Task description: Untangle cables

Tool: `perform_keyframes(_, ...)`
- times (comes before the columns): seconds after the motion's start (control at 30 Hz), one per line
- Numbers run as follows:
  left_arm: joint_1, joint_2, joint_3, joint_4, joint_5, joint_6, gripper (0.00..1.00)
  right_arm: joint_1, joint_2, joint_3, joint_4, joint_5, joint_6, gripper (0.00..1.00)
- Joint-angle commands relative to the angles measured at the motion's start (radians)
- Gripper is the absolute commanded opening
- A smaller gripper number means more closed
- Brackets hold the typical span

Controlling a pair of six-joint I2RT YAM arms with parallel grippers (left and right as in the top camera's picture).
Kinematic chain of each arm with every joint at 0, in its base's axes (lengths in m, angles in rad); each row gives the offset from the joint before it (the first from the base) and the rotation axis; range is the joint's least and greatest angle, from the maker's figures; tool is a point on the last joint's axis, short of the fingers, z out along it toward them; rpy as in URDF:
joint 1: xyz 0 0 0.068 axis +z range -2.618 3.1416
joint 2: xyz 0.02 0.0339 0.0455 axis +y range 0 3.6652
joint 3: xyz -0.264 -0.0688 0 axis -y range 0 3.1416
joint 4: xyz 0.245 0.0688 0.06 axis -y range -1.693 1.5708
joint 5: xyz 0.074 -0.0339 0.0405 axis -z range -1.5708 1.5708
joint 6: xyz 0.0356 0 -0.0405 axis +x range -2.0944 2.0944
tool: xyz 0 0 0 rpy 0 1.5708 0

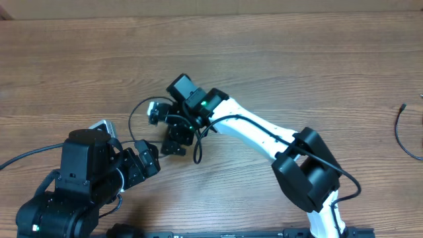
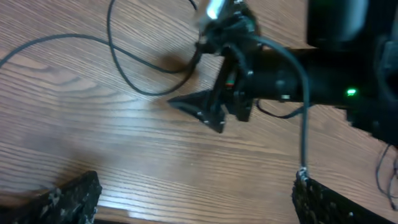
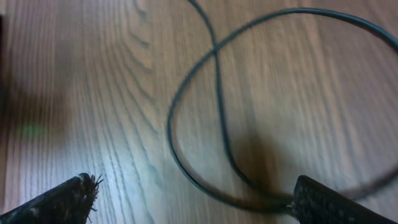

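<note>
Your table point(image 1: 277, 46) is bare wood. The left arm point(image 1: 82, 165) sits at the near left corner. The right arm point(image 1: 264, 135) reaches from the near edge, right of the middle, up to the table's centre.

Your right gripper point(image 1: 174, 145) points down at the centre with its jaws spread wide and nothing between them. In its wrist view the right gripper point(image 3: 196, 202) has bare wood and a cable loop under it. Your left gripper point(image 1: 147, 158) is just beside it, towards the near left corner, also wide and empty. In the left wrist view the left gripper point(image 2: 193, 205) shows only its two fingertips at the bottom corners, with the right gripper point(image 2: 208, 112) ahead of them.

One cable point(image 1: 129, 119) lies in a loop at the centre, curving around the left of the right gripper. Seen from the right wrist, this cable point(image 3: 174, 124) crosses itself on the wood, and its low arc runs up to one fingertip; you cannot tell whether they touch. The left wrist view shows the cable point(image 2: 111, 37) lying slack on the wood.

A second cable point(image 1: 396, 135) lies at the right edge, well apart from both arms.
</note>
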Motion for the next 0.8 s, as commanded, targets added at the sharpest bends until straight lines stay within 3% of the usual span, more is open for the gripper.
perform_keyframes(0.0, -0.001, -0.007, -0.003, 0.007, 0.035, -0.020, 0.98, 0.023, 0.002, -0.003, 0.012, -0.031, -0.026, 1.00)
perform_keyframes(0.47, -0.001, -0.007, -0.003, 0.006, 0.089, -0.004, 1.00, 0.077, 0.003, -0.142, 0.055, -0.023, -0.460, 1.00)
perform_keyframes(0.7, -0.001, -0.007, -0.003, 0.006, 0.089, -0.004, 1.00, 0.077, 0.003, -0.239, 0.249, -0.019, -0.482, 1.00)
perform_keyframes(0.77, -0.001, -0.007, -0.003, 0.006, 0.089, -0.004, 0.99, 0.079, 0.003, -0.246, 0.286, -0.019, -0.482, 0.95)
